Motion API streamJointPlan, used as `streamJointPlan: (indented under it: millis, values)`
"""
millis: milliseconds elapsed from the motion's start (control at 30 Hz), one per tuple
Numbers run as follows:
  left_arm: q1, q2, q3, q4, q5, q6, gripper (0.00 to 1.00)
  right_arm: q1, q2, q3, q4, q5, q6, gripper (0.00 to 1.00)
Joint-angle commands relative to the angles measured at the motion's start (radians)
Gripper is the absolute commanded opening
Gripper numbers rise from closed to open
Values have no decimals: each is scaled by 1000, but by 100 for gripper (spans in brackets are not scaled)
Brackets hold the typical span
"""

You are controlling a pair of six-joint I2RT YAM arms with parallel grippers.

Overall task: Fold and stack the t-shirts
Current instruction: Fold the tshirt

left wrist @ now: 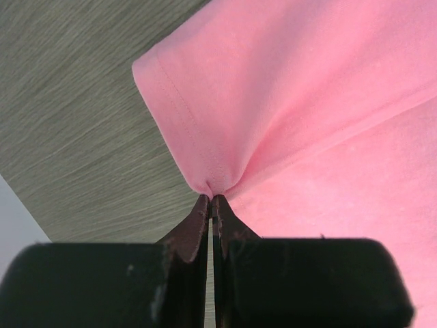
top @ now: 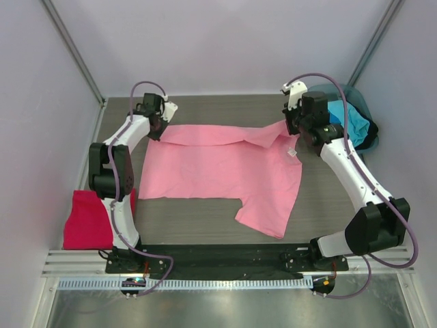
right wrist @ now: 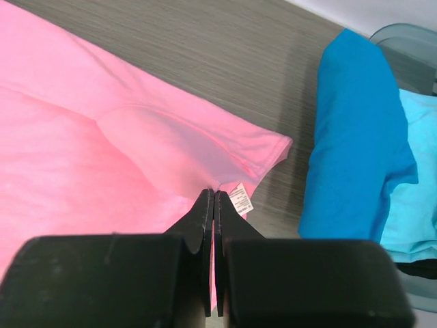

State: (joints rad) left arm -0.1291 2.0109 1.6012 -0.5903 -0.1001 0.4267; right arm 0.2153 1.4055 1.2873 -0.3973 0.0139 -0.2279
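The light pink t-shirt (top: 225,174) lies spread on the table, its far edge folded over toward me. My left gripper (top: 160,123) is shut on its far left corner; the left wrist view shows the cloth (left wrist: 287,102) pinched at the fingertips (left wrist: 213,199). My right gripper (top: 292,126) is shut on the shirt's far right edge, with the pink cloth (right wrist: 136,137) bunched at the tips (right wrist: 214,193) beside a white label (right wrist: 240,198). A crimson-magenta shirt (top: 89,219) lies at the near left. Blue (top: 345,119) and turquoise (top: 358,123) shirts sit at the far right.
A grey-teal round tub (top: 351,99) at the far right corner holds the blue shirt (right wrist: 355,137) and the turquoise shirt (right wrist: 416,178). White walls enclose the grey wood-grain table (top: 205,219). The arm bases stand on a black rail at the near edge.
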Motion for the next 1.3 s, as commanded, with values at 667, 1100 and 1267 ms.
streamJointPlan:
  millis: [667, 1100, 1267]
  values:
    - [20, -51, -126, 50, -64, -25, 0, 45, -92, -140, -113, -150, 73, 5]
    - [45, -8, 155, -28, -90, -85, 46, 45, 71, 86, -48, 26, 16, 36]
    - [72, 176, 436, -213, -17, -144, 52, 1, 231, 168, -32, 37, 6, 33]
